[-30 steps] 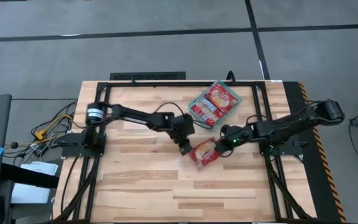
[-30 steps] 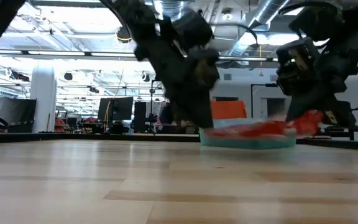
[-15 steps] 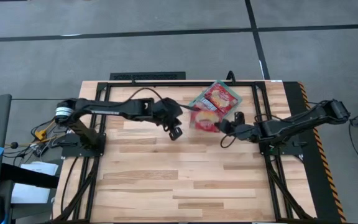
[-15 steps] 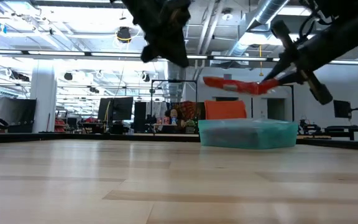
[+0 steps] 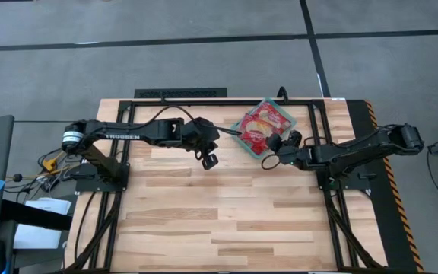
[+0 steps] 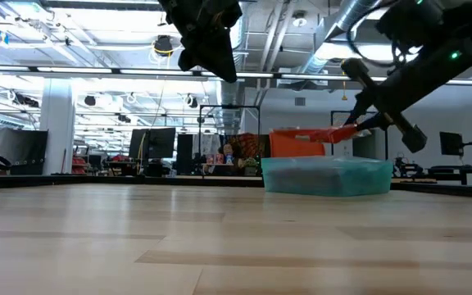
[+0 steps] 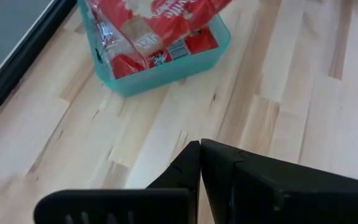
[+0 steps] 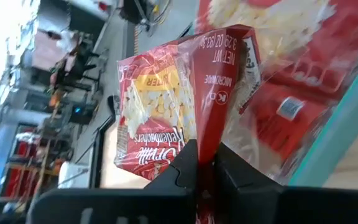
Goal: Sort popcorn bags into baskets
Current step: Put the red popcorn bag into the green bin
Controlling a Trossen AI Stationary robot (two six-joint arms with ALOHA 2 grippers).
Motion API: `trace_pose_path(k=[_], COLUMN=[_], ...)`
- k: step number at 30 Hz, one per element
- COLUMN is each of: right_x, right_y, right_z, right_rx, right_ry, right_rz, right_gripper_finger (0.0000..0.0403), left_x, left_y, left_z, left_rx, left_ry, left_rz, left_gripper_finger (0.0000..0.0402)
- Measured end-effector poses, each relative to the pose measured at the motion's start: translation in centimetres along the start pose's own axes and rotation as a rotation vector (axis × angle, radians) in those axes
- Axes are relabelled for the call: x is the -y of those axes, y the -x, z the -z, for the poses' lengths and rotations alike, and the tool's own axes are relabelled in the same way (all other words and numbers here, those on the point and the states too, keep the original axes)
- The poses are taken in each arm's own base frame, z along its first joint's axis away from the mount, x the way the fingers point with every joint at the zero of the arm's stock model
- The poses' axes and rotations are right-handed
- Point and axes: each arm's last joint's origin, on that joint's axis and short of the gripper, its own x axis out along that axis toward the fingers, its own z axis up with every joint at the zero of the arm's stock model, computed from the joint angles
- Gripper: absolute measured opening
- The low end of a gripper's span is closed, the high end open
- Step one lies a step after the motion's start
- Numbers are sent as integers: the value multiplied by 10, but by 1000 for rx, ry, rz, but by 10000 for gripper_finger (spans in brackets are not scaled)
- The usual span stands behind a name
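Note:
My right gripper [image 5: 272, 144] [image 6: 357, 127] is shut on a red popcorn bag [image 5: 257, 131] [image 6: 314, 133] and holds it just above the teal basket [image 5: 290, 118] [image 6: 326, 176] near the table's far edge. More red bags [image 8: 291, 93] [image 7: 148, 43] lie inside the basket [image 7: 166, 78]. My left gripper [image 5: 209, 160] [image 7: 199, 152] is shut on nothing. It hangs high over the table, to the basket's left and a little nearer the near edge. My right gripper pinches the bag between its two fingers at one end edge [image 8: 205, 140]. The fingers come slanting down from the table's right side. The bag is lifted clear and sticks out about level from the fingertips, over the basket.
Bare wooden table [image 5: 226, 221] stretches over the whole near half. A black metal frame [image 5: 181, 100] runs along the far edge and both sides. Cables [image 5: 55, 160] lie off the table's left side.
My right gripper lifted the bag off the table's middle and carried it toward the far edge, until it hung over the basket, then sank a little. My left gripper rose from beside that bag and drew back toward the table's left and far side.

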Motion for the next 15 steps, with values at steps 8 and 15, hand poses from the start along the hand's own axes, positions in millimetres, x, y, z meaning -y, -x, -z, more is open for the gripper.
trace_pose_path(k=[8, 15], right_x=[4, 4], right_y=[-12, -18], right_z=[-4, -8], right_rx=[13, -83], right_ry=[34, 142], right_rz=[52, 72], right_gripper_finger=[49, 95], left_x=[0, 0], left_y=[0, 0], left_z=[0, 0], left_rx=[-1, 0], left_ry=[-29, -39], left_rz=[0, 0], left_gripper_finger=[0, 0])
